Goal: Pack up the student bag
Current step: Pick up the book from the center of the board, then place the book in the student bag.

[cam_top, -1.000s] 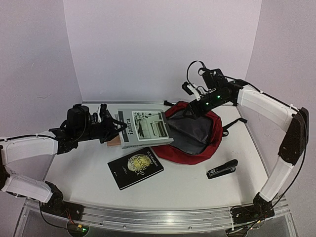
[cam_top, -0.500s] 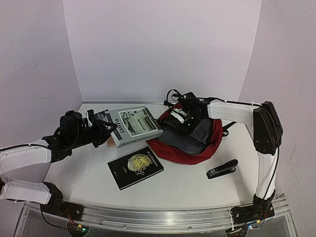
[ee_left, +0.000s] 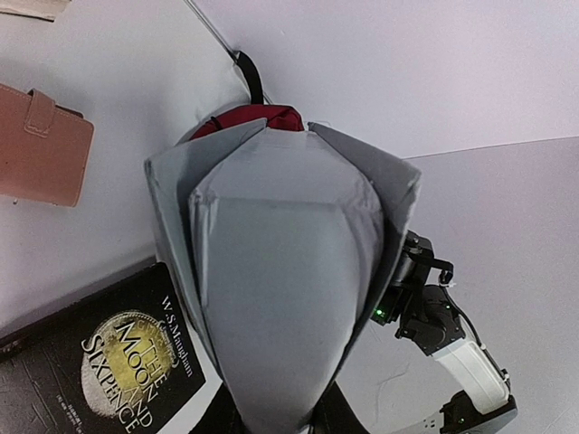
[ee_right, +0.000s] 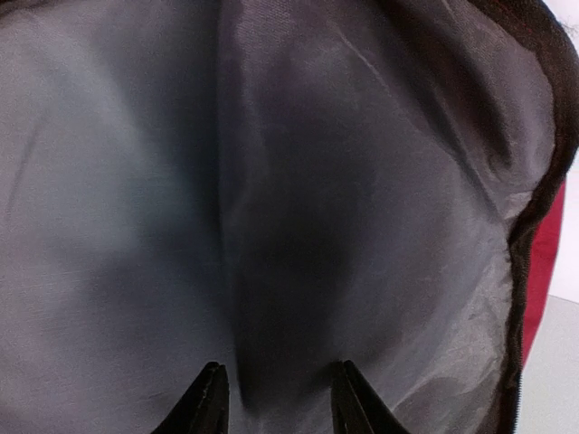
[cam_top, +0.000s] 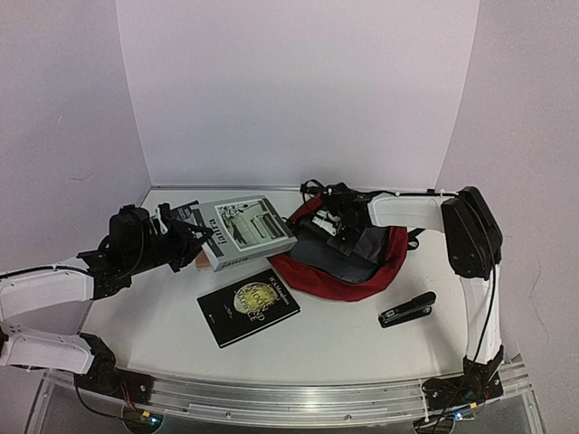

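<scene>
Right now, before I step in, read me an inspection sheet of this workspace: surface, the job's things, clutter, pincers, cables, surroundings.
Surface: white table, metal rail along its near edge.
Job's things: red backpack lying open, grey lining showing; grey book held to the left of its mouth, not yet inside.
Clutter: black book, stapler and brown wallet lying on the table.
Pincers: left pincer shut on the grey book; right pincer open, inside the backpack against the lining.
Cables: black loops at the right wrist, above the backpack.
Surroundings: plain white walls; nothing else seen.
</scene>
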Tool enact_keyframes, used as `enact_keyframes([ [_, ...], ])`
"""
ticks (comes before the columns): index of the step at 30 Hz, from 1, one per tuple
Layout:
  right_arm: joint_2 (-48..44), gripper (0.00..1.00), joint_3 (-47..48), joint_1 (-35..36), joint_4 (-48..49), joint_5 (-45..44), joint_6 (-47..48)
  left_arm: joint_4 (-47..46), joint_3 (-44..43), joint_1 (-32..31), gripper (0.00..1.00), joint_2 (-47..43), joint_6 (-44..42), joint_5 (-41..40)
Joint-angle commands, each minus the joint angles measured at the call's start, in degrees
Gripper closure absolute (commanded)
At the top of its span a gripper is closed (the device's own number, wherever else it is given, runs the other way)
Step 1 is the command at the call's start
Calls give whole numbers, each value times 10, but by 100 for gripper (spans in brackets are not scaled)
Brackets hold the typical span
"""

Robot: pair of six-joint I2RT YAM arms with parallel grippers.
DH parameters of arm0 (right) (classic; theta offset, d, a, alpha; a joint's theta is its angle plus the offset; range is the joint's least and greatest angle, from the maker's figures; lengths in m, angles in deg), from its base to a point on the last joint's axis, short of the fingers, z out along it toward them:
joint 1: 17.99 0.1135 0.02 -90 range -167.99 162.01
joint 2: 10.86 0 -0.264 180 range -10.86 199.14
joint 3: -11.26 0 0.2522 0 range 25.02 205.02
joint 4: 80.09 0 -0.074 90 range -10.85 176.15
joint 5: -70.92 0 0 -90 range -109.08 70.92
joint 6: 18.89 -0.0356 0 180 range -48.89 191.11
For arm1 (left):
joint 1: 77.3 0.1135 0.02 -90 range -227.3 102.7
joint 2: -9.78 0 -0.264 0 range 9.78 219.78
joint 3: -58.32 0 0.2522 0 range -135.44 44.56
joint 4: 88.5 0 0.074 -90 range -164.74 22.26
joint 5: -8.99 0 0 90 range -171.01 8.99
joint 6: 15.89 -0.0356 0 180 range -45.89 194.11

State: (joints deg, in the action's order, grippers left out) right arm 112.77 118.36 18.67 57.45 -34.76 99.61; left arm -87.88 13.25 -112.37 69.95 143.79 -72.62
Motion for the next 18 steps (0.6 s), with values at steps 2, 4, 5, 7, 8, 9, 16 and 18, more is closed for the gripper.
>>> enact_keyframes([
  [2,2,87,20,-1,30,-59,10,-44,9,1,83,-7,10,1],
  [4,-9,99,28,-1,28,-47,-3,-46,9,1,83,-6,6,4],
  [5,-16,100,32,0,25,-36,-9,-50,10,1,84,-4,2,8],
  [7,-33,100,43,2,15,-16,-25,-64,11,1,85,3,-3,23],
  [8,-38,100,52,3,8,-4,-32,-72,11,1,85,9,-6,29],
  [9,-44,100,58,4,3,6,-44,-82,11,1,86,14,-7,38],
  [16,-55,100,115,4,-17,52,-103,-169,19,-1,86,67,9,90],
  [18,-53,100,133,4,-19,54,-111,-191,19,-1,86,89,17,99],
])
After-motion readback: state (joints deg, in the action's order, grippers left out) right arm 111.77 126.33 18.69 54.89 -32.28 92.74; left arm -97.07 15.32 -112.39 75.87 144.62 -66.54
